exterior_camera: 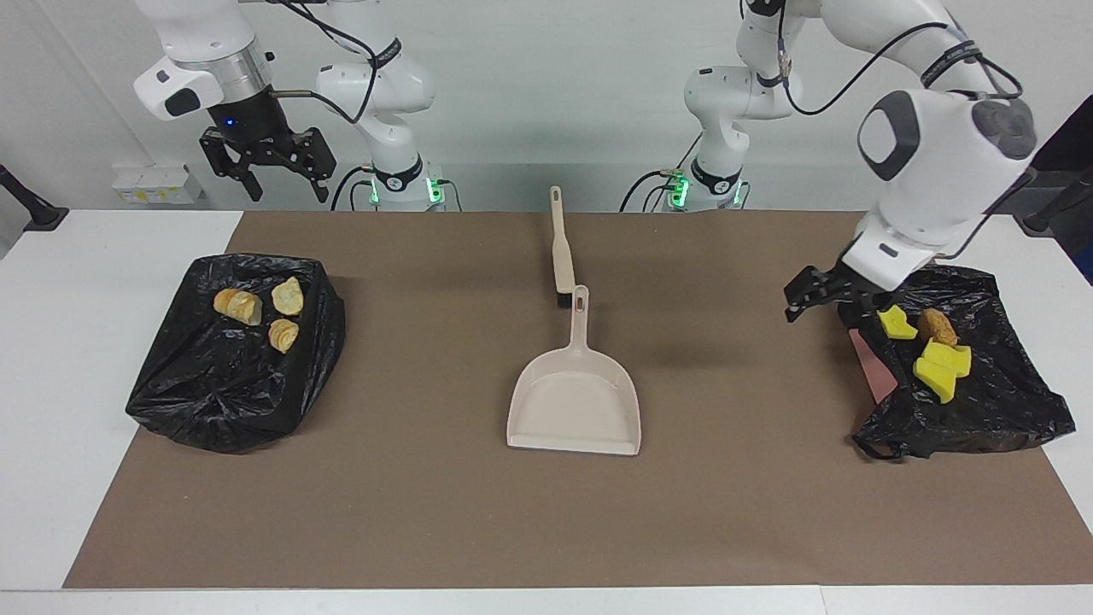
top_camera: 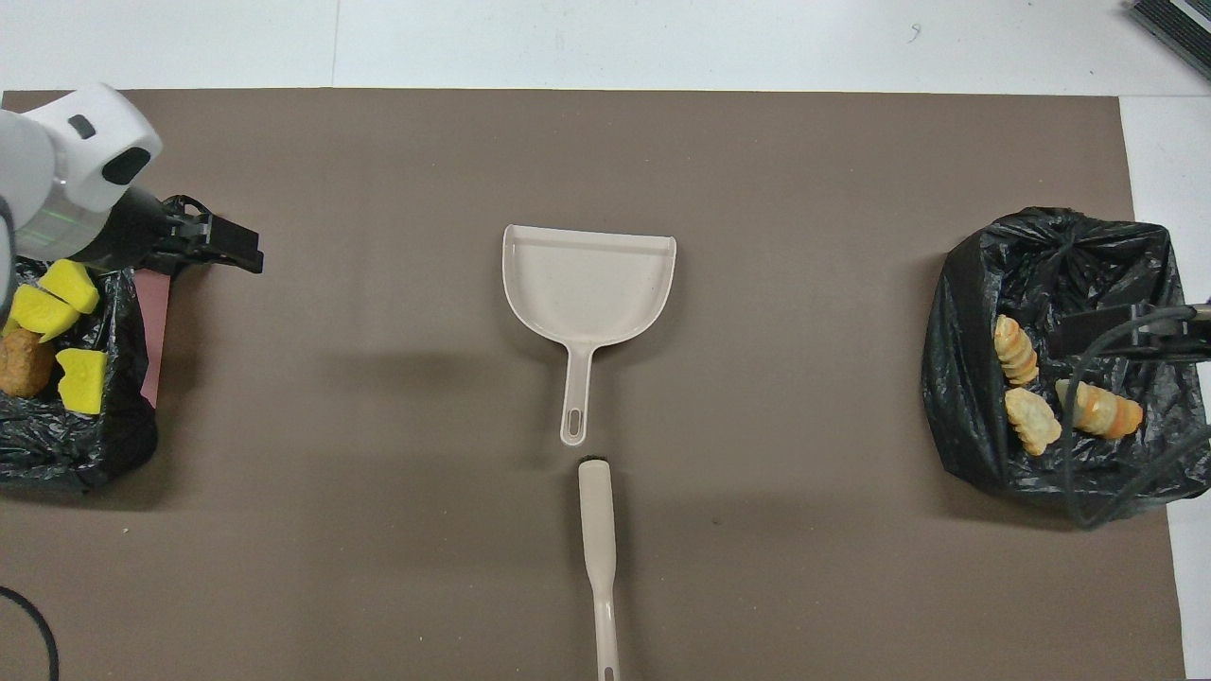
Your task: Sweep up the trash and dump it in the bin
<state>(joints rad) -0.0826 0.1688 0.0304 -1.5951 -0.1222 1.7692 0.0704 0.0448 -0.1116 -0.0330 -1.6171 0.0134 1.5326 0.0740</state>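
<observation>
Two claws with fingers apart, both empty: left claw (exterior_camera: pixel 821 296) over the yellow-scrap bin's (exterior_camera: pixel 1008 401) edge, right claw (exterior_camera: pixel 266 162) raised above the bread-chunk bin (exterior_camera: pixel 213 393); dustpan (exterior_camera: pixel 575 401) mid-tabletop

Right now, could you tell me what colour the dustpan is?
The dustpan is plain pale beige; the overhead view shows it best.

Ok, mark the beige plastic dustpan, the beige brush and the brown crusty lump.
Beige plastic dustpan (exterior_camera: pixel 574 401), facing view, middle of its scoop.
Beige brush (top_camera: pixel 596 501), overhead view, wide part of its body.
Brown crusty lump (exterior_camera: pixel 938 325), facing view, its middle, on the black bag.
</observation>
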